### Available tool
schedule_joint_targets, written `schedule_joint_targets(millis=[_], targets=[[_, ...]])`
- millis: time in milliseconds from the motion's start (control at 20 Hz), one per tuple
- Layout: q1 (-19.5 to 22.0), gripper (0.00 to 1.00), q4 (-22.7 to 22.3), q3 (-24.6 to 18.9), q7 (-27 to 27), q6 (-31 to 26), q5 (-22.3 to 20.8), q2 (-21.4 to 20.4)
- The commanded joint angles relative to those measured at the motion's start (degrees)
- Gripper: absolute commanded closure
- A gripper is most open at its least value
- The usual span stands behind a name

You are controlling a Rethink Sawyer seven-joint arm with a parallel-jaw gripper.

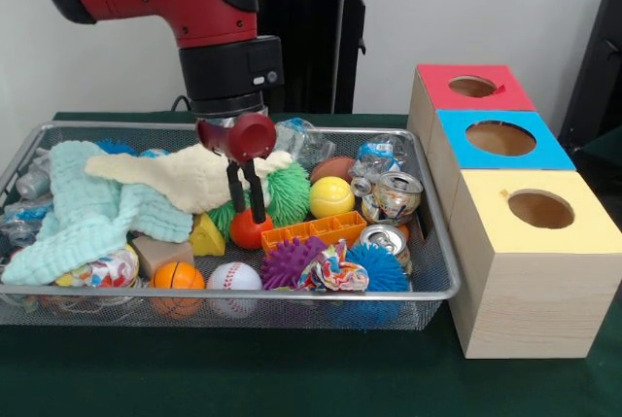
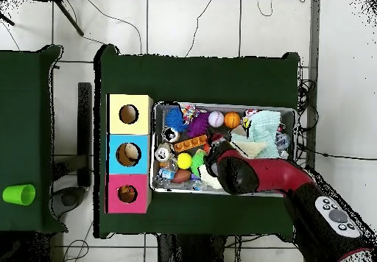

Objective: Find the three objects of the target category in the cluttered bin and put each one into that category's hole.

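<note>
Currently the gripper (image 1: 252, 201) hangs low in the bin (image 1: 434, 263), fingers narrowly parted, tips straddling the top of an orange-red ball (image 1: 249, 230) but not visibly clamped. Risk: fingers are near the green spiky ball (image 1: 286, 193) and cream cloth (image 1: 190, 176); closing off-centre could squirt the ball away or snag cloth.
</note>
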State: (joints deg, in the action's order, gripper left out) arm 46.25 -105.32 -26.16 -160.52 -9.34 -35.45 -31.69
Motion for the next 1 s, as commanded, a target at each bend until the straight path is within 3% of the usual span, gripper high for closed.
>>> schedule_joint_targets(millis=[50, 600, 800, 1000], targets=[[7.1, 0.00, 4.5, -6.4, 19.9, -8.2, -7.2, 3.9], [14.7, 0.00, 0.4, -13.4, 24.9, -15.4, -6.8, -1.2], [17.6, 0.00, -3.5, -14.9, 26.0, -16.0, -6.5, -3.9], [18.5, 0.00, -4.6, -15.2, 26.0, -15.3, -7.0, -3.6]])
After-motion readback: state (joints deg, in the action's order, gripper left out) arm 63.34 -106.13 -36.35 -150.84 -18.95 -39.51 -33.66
